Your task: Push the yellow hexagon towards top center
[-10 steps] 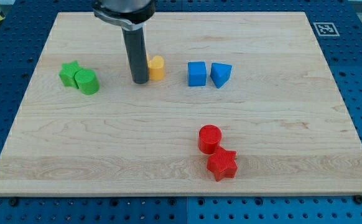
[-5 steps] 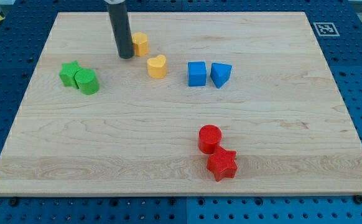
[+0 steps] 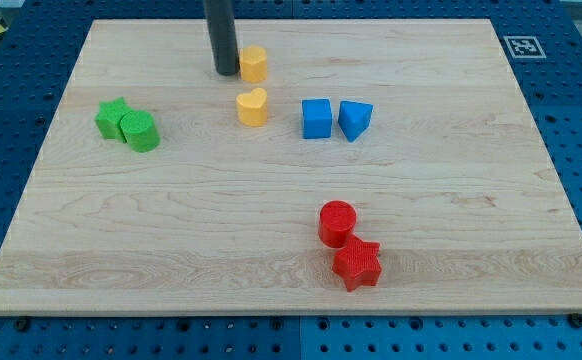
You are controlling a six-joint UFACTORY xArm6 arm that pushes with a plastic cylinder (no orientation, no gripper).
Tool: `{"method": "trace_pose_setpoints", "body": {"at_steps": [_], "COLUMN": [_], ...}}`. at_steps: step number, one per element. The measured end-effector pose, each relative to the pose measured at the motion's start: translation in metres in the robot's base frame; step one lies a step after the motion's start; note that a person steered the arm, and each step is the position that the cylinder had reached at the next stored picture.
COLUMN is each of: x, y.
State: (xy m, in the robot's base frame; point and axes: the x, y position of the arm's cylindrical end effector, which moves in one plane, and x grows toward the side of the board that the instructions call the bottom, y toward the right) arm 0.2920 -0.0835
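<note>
The yellow hexagon sits on the wooden board near the view's top, left of centre. My tip stands right against the hexagon's left side. A yellow heart-shaped block lies just below the hexagon, apart from it.
A blue cube and a blue triangle lie right of the yellow heart. A green star and a green cylinder touch at the left. A red cylinder and a red star touch at the lower right.
My tip moved up, then to the right, and the yellow hexagon moved up and to the right with it. The other blocks have not moved.
</note>
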Motion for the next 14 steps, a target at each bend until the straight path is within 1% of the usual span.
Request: {"method": "trace_pose_setpoints", "body": {"at_steps": [1, 2, 3, 4, 6, 8, 10, 12, 14], "x": [-0.009, 0.002, 0.041, 0.050, 0.050, 0.027, 0.013, 0.000, -0.027], "y": [0.020, 0.021, 0.036, 0.076, 0.078, 0.068, 0.046, 0.042, 0.042]}}
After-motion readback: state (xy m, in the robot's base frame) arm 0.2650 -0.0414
